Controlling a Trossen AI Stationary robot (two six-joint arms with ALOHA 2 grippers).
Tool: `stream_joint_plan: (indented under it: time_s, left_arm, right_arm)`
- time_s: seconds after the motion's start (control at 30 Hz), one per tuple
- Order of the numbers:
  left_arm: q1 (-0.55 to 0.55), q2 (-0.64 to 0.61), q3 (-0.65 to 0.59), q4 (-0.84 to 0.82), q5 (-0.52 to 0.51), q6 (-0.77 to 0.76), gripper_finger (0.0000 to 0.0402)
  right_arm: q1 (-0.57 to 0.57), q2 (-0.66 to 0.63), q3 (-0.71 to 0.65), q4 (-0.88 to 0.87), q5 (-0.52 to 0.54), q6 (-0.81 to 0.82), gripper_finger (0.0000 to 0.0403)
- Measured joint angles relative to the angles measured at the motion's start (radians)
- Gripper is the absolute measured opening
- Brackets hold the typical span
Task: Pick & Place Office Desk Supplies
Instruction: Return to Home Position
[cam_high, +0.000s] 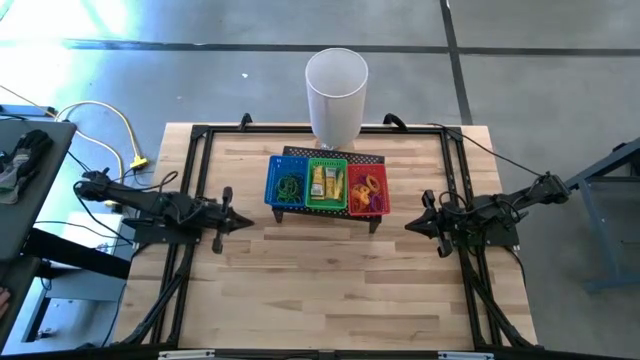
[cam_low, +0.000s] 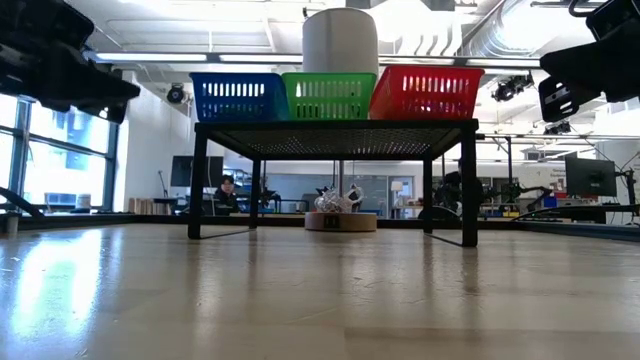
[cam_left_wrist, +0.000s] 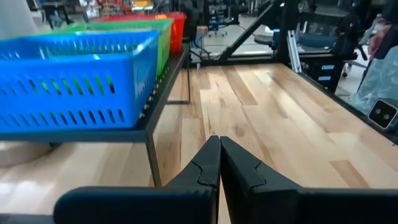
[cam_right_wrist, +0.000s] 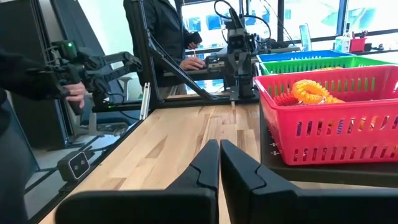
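The supplies (cam_high: 326, 184) are small and loose: thin band loops and short yellow pieces, sorted into three slotted bins that stand in a row on the black mesh stand (cam_high: 330, 153). On the high view the stand sits toward 12 o'clock on the table (cam_high: 330, 290), with the white cylinder (cam_high: 336, 92) just beyond it at 12 o'clock.

Only the high view looks down into all three bins. The blue bin (cam_high: 270, 186) holds green loops (cam_high: 289, 186) with some dark ones. The green bin (cam_high: 327, 161) holds the yellow pieces (cam_high: 325, 181). The red bin (cam_high: 385, 196) holds orange loops (cam_high: 371, 185) along with red and purple ones.

The low view shows the bins only from the side (their contents are hidden behind the walls). It does show the stand's legs resting on the table and the cylinder rising behind the green bin. In the right wrist view the orange loops lie inside the red bin, and a person's hand (cam_right_wrist: 74, 93) appears in the room beyond.

The left gripper (cam_high: 245, 222) hangs at about 8 o'clock from the stand and the right gripper (cam_high: 408, 226) at about 4 o'clock. Both are well apart from the stand. Each wrist view shows its fingers (cam_left_wrist: 205, 168) pressed together on nothing.
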Motion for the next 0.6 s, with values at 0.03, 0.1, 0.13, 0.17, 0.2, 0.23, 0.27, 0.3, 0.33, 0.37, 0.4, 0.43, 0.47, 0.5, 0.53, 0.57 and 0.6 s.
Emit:
stream_joint_plan:
  time_s: [0.03,0.1,0.13,0.17,0.2,0.23,0.27,0.3,0.33,0.37,0.4,0.43,0.47,0.5,0.53,0.57,0.6]
  left_arm:
    - [0.000,-0.020,0.006,-0.022,0.000,0.006,0.0000]
    - [0.000,-0.068,0.012,-0.058,0.002,0.006,0.0000]
    - [0.000,-0.088,0.012,-0.065,0.002,-0.001,0.0000]
    - [0.000,-0.105,0.012,-0.066,0.002,-0.004,0.0000]
    - [0.000,-0.121,0.012,-0.066,0.002,-0.004,0.0000]
    - [0.000,-0.135,0.012,-0.068,0.002,0.003,0.0000]
    - [0.000,-0.134,0.012,-0.068,0.002,0.007,0.0000]
    - [0.000,-0.131,0.012,-0.070,0.003,0.008,0.0000]
    - [0.000,-0.124,0.011,-0.072,0.002,0.004,0.0000]
    - [0.000,-0.118,0.010,-0.074,0.002,0.002,0.0000]
    - [0.000,-0.113,0.009,-0.077,0.003,0.002,0.0000]
    - [0.000,-0.107,0.008,-0.080,0.003,0.002,0.0000]
    - [0.000,-0.103,0.008,-0.083,0.003,0.002,0.0000]
    - [-0.001,-0.100,0.008,-0.083,0.003,0.002,0.0000]
    - [-0.001,-0.099,0.007,-0.084,0.003,0.002,0.0000]
    - [-0.001,-0.100,0.007,-0.084,0.003,0.003,0.0000]
    - [-0.001,-0.100,0.007,-0.086,0.003,0.002,0.0000]
  right_arm:
    - [0.000,0.000,0.000,0.000,0.000,0.000,0.0002]
    - [0.000,0.000,0.000,0.000,0.000,0.000,0.0002]
    - [0.000,0.000,0.000,0.000,0.000,0.000,0.0002]
    - [0.000,0.000,0.000,0.000,0.000,0.000,0.0002]
    - [0.000,0.000,0.000,0.000,0.000,0.000,0.0002]
    - [0.000,0.000,0.000,0.000,0.000,0.000,0.0002]
    - [0.000,0.000,-0.001,0.000,0.000,0.000,0.0002]
    - [0.000,0.000,-0.001,0.000,0.001,0.000,0.0002]
    - [0.000,0.000,-0.001,0.000,0.000,0.000,0.0002]
    - [0.000,0.000,-0.001,0.000,0.001,0.000,0.0002]
    - [0.000,0.001,-0.001,0.000,0.001,0.000,0.0002]
    - [0.000,0.001,-0.001,0.000,0.001,0.000,0.0002]
    - [0.000,0.001,-0.001,0.000,0.001,0.000,0.0002]
    - [0.000,0.001,-0.001,0.000,0.000,0.000,0.0002]
    - [0.000,0.001,-0.001,0.000,0.000,0.000,0.0002]
    - [0.000,0.001,-0.001,0.000,0.000,0.000,0.0002]
    - [0.000,0.001,-0.001,0.000,0.000,0.000,0.0002]
